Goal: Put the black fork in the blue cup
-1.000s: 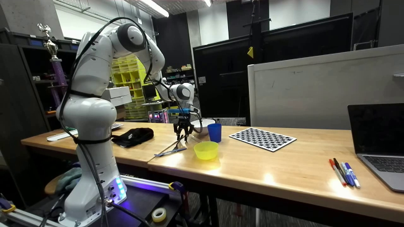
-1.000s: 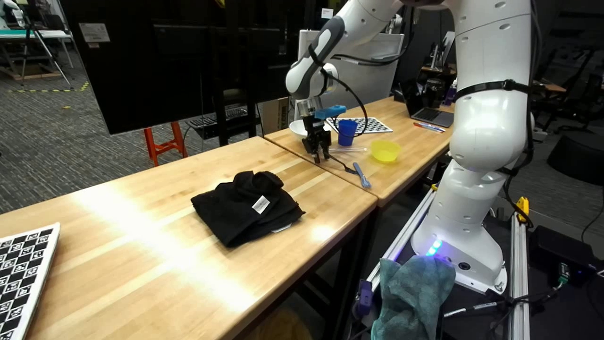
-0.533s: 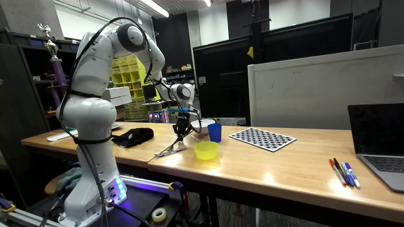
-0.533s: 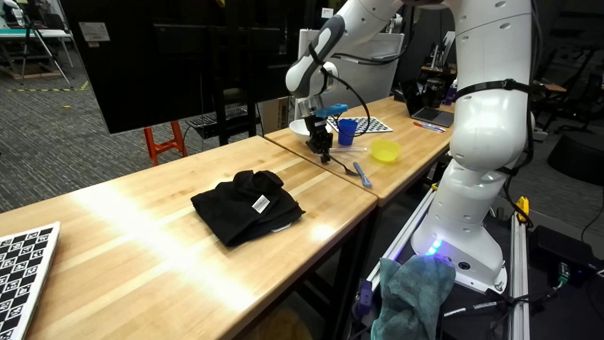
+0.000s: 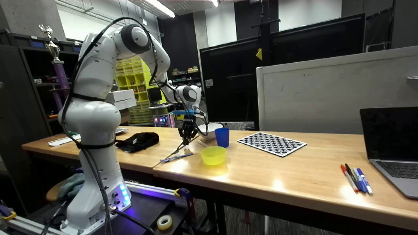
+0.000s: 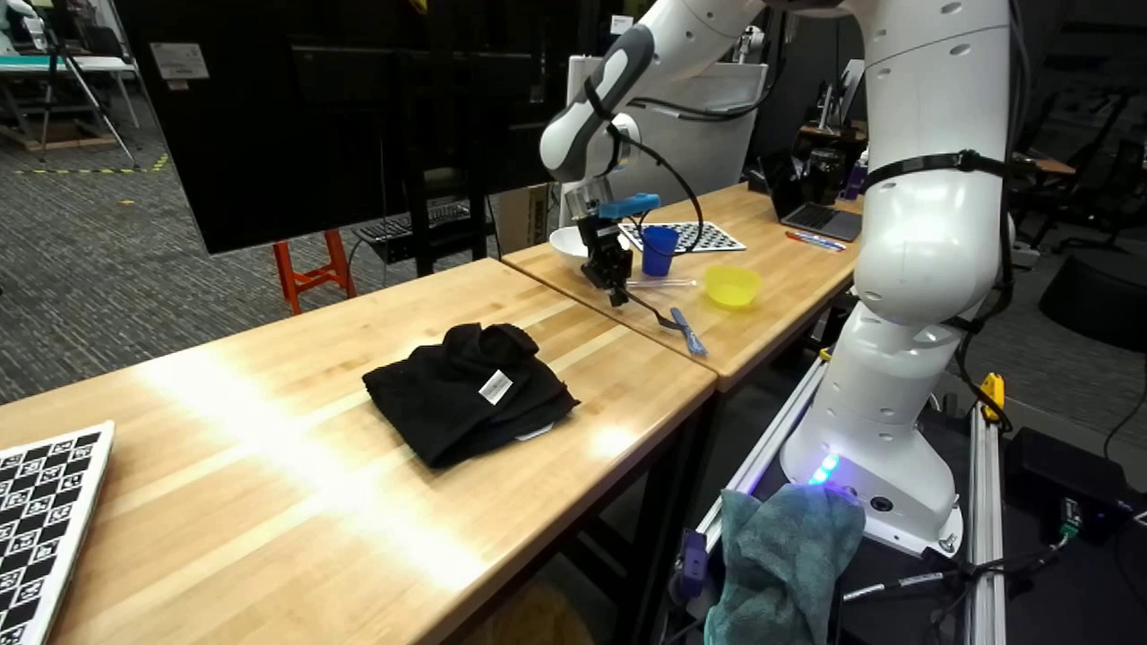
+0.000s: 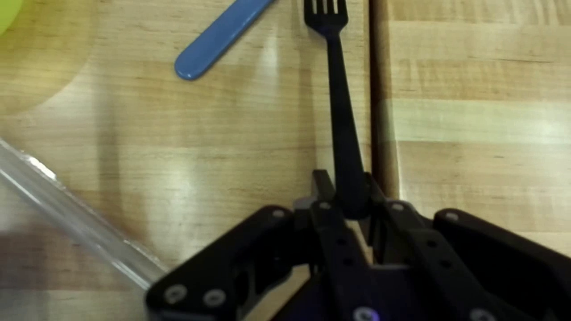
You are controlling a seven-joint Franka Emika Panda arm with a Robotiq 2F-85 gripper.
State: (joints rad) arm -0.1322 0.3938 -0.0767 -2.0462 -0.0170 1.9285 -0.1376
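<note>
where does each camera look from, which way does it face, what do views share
Wrist view: above the gripper, the only robot part showing, facing down at the black fork and table.
In an exterior view: on the robot's side of the table, facing a pale board; nearly the whole arm shows.
In an exterior view: outside, looking along the table past a black cloth to a laptop; the arm runs off the top edge.
In both exterior views: the blue cup and yellow bowl.
</note>
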